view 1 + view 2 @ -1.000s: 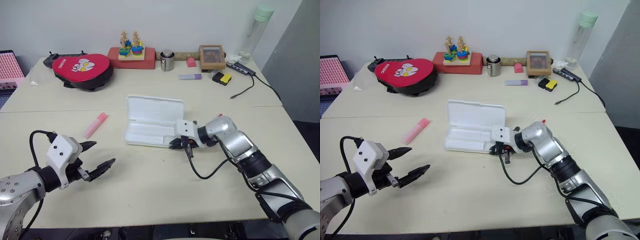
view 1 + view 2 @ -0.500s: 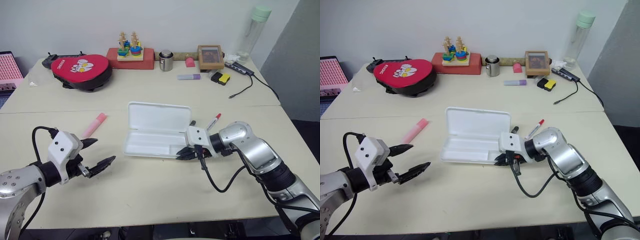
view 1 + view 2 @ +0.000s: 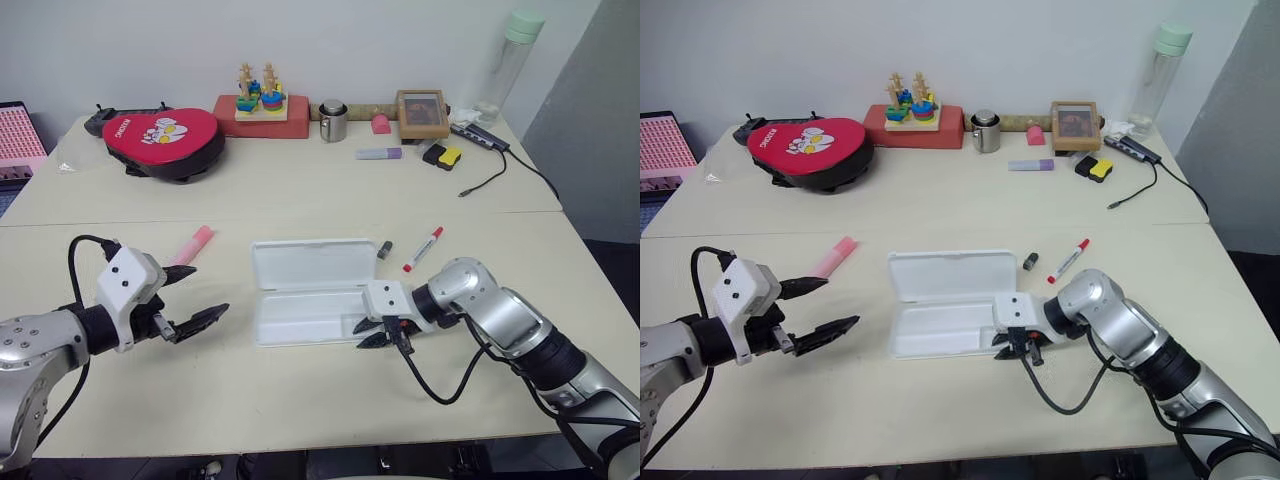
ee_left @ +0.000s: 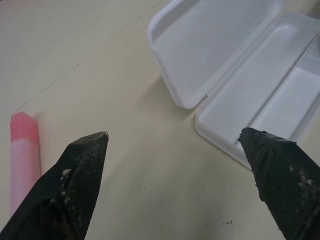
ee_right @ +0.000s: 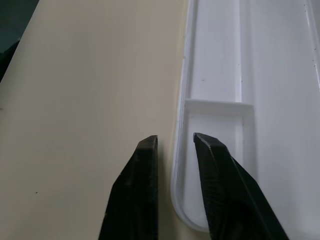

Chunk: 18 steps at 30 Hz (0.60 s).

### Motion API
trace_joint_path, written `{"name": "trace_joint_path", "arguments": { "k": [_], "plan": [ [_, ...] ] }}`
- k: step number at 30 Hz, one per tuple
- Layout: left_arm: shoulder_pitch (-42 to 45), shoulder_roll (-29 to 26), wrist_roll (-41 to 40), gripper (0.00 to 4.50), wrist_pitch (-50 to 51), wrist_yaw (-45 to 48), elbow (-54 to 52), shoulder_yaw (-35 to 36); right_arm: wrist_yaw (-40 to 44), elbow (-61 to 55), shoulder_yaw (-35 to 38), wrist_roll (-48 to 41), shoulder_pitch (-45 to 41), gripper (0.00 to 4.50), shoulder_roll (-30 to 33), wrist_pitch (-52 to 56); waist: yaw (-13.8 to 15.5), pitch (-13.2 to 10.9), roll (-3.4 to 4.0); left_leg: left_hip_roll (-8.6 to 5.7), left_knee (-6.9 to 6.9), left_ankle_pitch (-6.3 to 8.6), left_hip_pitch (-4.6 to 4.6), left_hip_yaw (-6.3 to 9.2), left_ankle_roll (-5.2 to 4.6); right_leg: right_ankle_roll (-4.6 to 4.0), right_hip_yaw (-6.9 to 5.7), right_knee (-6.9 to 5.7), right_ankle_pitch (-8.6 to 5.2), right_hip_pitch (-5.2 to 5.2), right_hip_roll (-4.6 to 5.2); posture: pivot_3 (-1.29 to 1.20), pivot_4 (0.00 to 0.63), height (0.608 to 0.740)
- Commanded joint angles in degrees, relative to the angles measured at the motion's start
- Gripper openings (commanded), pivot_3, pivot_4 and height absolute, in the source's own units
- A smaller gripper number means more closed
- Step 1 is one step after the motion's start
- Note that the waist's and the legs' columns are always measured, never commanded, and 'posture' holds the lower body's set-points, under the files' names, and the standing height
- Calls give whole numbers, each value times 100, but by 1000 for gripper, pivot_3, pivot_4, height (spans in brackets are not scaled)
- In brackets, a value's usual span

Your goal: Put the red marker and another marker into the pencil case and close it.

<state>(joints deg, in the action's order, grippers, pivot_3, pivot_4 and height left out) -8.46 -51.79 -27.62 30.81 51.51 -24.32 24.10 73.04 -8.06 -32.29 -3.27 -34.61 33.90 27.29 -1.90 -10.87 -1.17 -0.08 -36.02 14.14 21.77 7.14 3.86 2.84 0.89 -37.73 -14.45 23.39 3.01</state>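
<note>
From the head camera, the pencil case [image 3: 310,290] lies open on the near half of the table [image 3: 300,390], lid tilted back behind the tray, and nothing is visible in either. The red marker [image 3: 422,248] lies on the table to the case's right and a little behind it, apart from it, with a small dark object [image 3: 383,249] between marker and lid. The pink highlighter [image 3: 189,249] lies on the table to the case's left, well apart from it. The left gripper [image 3: 190,301] hangs above the table between highlighter and case, jaws spread wide and holding nothing. The right gripper [image 3: 367,333] sits at the tray's front right corner. A red padded pouch [image 3: 163,135] and a purple highlighter [image 3: 380,153] sit on the far half. In the left wrist view, the two black fingertips [image 4: 82,165] stand far apart, empty, with the highlighter's cap [image 4: 24,150] beside one and the case's open lid [image 4: 210,45] and tray beyond. In the right wrist view, the fingers [image 5: 145,175] are slightly parted and straddle the tray's front rim [image 5: 180,150], one outside over the table, one inside over a small end compartment; whether they pinch the rim I cannot tell
</note>
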Motion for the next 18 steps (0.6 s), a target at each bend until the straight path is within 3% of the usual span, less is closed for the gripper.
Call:
{"name": "trace_joint_path", "arguments": {
  "k": [1, 2, 13, 18],
  "plan": [
    [61, -97, 32, 4500, -80, 65, -23, 25, -59, -107, 290, -146, -143, 2164, -35, 109, 1, 0, 0, 0, 0, 0, 0, 1, 0, 0, -1, -1, 0, 0, 0, 0, 150, 740],
    [56, -97, 42, 4500, -88, 81, -12, 30, -20, -168, 383, -282, -188, 2369, -28, 259, 1, 0, 0, 0, 0, 0, 0, 1, 0, 0, -1, -1, 0, 0, 0, 0, 150, 740],
    [-76, -89, 0, 4500, 7, 138, 207, 352, 283, -700, 1156, -1225, -414, 2369, 448, 1100, 3, 0, 0, -1, 1, 0, 2, 3, 0, 0, -2, 1, 0, 0, 0, 0, 150, 740],
    [46, 26, 58, 4500, -37, -98, 612, 447, -16, -537, 1531, -1295, -442, 2369, 674, 1189, 5, -1, 1, -1, -1, 0, 1, 3, 0, 0, -3, -1, 0, 0, 0, 0, 150, 740]
  ]
}}
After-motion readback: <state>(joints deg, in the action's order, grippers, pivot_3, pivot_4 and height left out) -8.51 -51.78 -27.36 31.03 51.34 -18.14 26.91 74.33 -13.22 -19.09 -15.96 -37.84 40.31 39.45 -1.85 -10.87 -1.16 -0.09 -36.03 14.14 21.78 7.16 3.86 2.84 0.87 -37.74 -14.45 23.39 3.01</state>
